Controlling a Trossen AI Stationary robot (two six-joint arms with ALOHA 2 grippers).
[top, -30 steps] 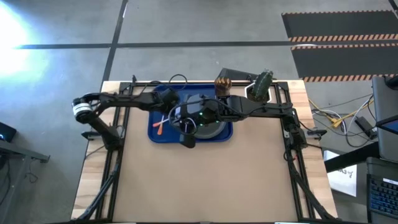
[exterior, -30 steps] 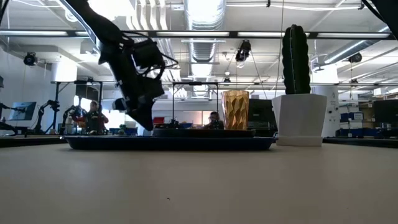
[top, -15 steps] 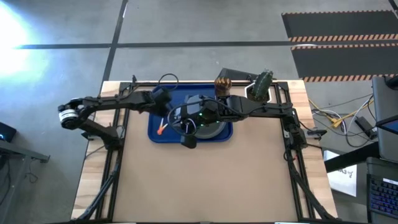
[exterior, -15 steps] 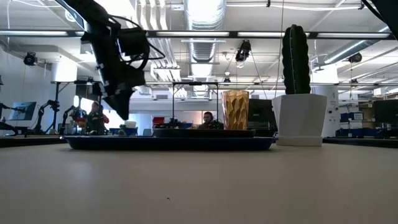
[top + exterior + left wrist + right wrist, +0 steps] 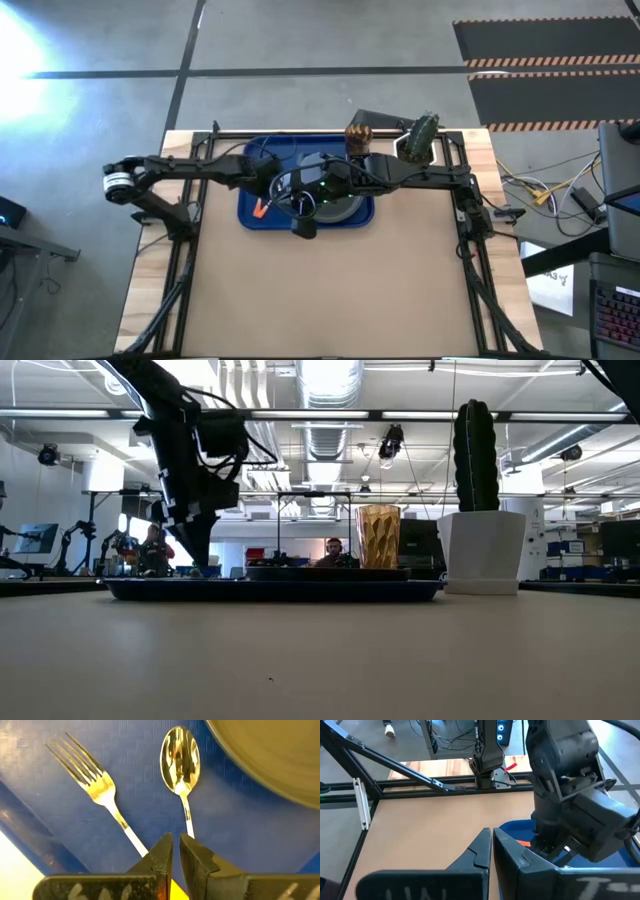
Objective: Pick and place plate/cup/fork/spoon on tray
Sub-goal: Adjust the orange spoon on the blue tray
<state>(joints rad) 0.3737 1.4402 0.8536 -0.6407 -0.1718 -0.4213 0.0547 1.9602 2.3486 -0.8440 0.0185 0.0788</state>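
left claw (image 5: 175, 851): low over the tray's left part, fingers pressed together, nothing between them; tips sit just over the fork and spoon handles
right claw (image 5: 492, 842): fingers pressed together, holding nothing; hangs over the tray, close to the left arm's wrist
tray (image 5: 250, 215): blue, at the far middle of the worktop (image 5: 340, 290); seen edge-on in the low view (image 5: 270, 590)
fork (image 5: 95, 785): flat on the tray, tines pointing away from the left claw, handle running under its fingertips
spoon (image 5: 180, 760): flat on the tray just beside the fork, bowl up, between fork and plate; not touching the plate
orange handles (image 5: 260, 207): show at the tray's left front in the high view
plate (image 5: 270, 755): on the tray, right of the spoon; mostly covered by the arms from above, rim visible (image 5: 340, 212)
cup (image 5: 379, 537) (image 5: 358, 133): amber, upright, on the tray, at its far right corner
cactus pot (image 5: 484, 550): white, upright, right of the cup, off the tray
people: seated figures far back in the room behind the worktop
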